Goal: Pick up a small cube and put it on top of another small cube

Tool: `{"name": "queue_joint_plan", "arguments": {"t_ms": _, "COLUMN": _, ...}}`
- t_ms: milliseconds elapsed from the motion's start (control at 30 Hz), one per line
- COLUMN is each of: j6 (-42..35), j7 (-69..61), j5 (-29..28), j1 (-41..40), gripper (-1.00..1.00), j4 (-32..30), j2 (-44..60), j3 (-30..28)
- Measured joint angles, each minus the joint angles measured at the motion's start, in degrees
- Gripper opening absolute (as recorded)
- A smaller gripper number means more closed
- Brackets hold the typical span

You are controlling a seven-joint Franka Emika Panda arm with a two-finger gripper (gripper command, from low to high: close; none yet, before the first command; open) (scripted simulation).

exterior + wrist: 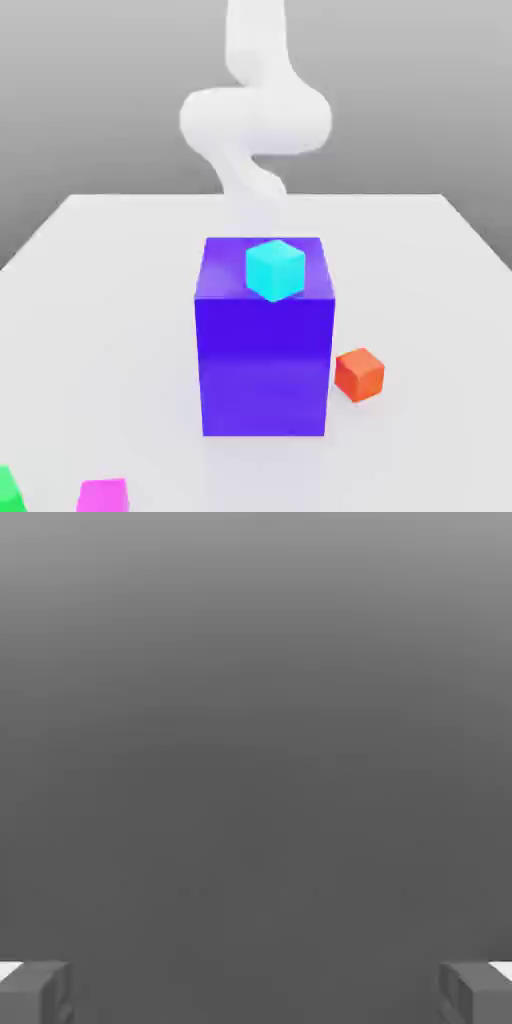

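The end effector [256, 994] stands wide open with nothing between its fingers; no small cube sits on another, so pick and placement both remain. Nearest it seems the big blue block [264, 365], with the cyan cube [275, 270] apparently on top; beyond, the orange cube [360, 375] on the desk [110, 300], then the magenta cube [103, 495] and green cube [9, 492], farthest off.

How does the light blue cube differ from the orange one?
The cyan cube sits on top of the big blue block; the orange cube lies on the table beside that block. The cyan cube is bright blue-green, the orange cube a warm red-orange. Both are small, plain cubes.
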Motion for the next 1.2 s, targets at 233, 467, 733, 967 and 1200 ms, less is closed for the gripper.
{"name": "queue_joint_plan", "arguments": {"t_ms": 233, "j6": 3.75, "j7": -8.34, "j5": 4.23, "j1": 3.06, "gripper": 0.00, "j4": 0.53, "j2": 14.83, "j3": -6.56}}
{"name": "queue_joint_plan", "arguments": {"t_ms": 467, "j6": 7.34, "j7": -17.29, "j5": 9.49, "j1": 4.09, "gripper": 0.00, "j4": 1.07, "j2": 29.45, "j3": -11.20}}
{"name": "queue_joint_plan", "arguments": {"t_ms": 733, "j6": 11.62, "j7": -26.35, "j5": 13.84, "j1": 1.68, "gripper": 0.00, "j4": 1.63, "j2": 45.90, "j3": -12.97}}
{"name": "queue_joint_plan", "arguments": {"t_ms": 967, "j6": 16.12, "j7": -30.96, "j5": 12.85, "j1": -1.08, "gripper": 0.00, "j4": 1.85, "j2": 59.25, "j3": -13.79}}
{"name": "queue_joint_plan", "arguments": {"t_ms": 1200, "j6": 23.69, "j7": -34.53, "j5": 15.52, "j1": -4.66, "gripper": -1.00, "j4": 3.86, "j2": 71.13, "j3": -10.66}}
